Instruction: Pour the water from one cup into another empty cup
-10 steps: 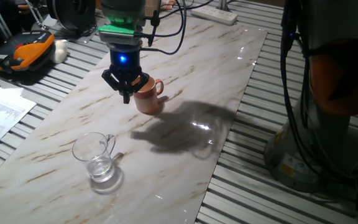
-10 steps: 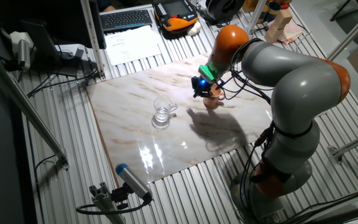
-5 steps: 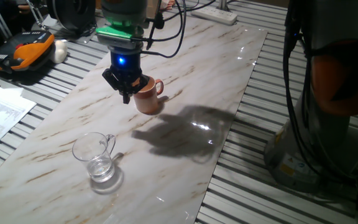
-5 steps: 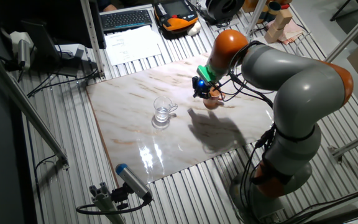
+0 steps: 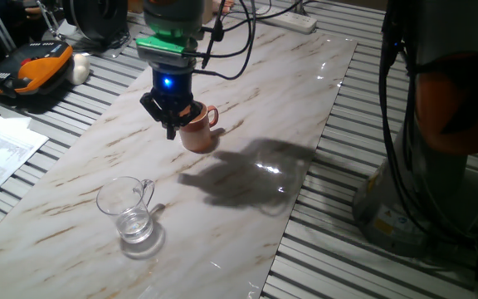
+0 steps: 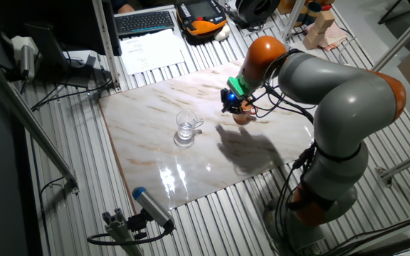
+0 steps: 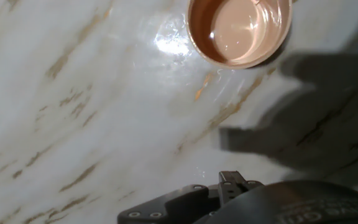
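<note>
Terracotta mug [image 5: 198, 131] below my gripper [image 5: 171, 124], which has stayed where it was. Jaw state: shut. Glass mug [image 5: 129, 211] with water [image 5: 134, 226] untouched, well apart; pour not started.

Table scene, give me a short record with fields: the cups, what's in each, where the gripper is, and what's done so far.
glass mug: upright on the marble table, near the front
water: small amount in the glass mug's bottom
brown mug: upright, apart from the glass mug, looks empty inside
gripper: beside the brown mug, holding nothing; shut
progress: no pour yet
</note>
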Motion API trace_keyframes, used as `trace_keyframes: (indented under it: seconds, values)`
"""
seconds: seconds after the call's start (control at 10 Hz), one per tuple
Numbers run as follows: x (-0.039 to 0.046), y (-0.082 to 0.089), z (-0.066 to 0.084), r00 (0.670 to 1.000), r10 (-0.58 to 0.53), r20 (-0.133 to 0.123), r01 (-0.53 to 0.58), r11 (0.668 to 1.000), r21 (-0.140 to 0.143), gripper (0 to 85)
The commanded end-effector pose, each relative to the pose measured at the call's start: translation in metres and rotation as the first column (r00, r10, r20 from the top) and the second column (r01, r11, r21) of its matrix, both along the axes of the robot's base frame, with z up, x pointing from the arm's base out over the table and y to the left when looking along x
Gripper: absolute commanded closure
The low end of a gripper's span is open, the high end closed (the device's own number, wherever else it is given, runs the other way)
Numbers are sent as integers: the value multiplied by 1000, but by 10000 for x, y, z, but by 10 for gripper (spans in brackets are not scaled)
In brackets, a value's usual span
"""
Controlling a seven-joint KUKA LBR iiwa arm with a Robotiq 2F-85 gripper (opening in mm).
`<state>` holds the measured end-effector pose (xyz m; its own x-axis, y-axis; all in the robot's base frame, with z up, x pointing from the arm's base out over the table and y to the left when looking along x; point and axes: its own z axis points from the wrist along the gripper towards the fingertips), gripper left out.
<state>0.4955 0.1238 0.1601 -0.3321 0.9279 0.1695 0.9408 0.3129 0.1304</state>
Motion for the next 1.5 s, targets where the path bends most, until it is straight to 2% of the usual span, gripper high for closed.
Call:
trace_keyframes:
  seconds: [0.0, 0.1, 0.2, 0.3, 0.4, 0.5, 1.0, 1.2, 1.3, 1.4]
  values:
    - [-10, 19, -10, 1000, 13, -6, -13, 1000, -16, 850]
    - [-21, 49, -29, 1000, 18, -21, -19, 999, -43, 850]
    - [-22, 77, -52, 1000, 2, -25, -3, 999, -48, 850]
    - [-29, 81, -62, 1000, -6, -11, 6, 1000, -2, 850]
    - [-30, 78, -62, 999, -30, 21, 28, 997, 69, 850]
    - [-31, 86, -70, 999, -40, 31, 37, 995, 96, 850]
    - [-32, 139, -143, 999, -40, 20, 38, 996, 80, 850]
    - [-64, 156, -154, 999, 35, -17, -34, 998, 55, 850]
    - [-65, 162, -155, 996, 71, -59, -70, 997, 16, 850]
    - [-68, 163, -162, 996, 63, -59, -62, 998, 22, 850]
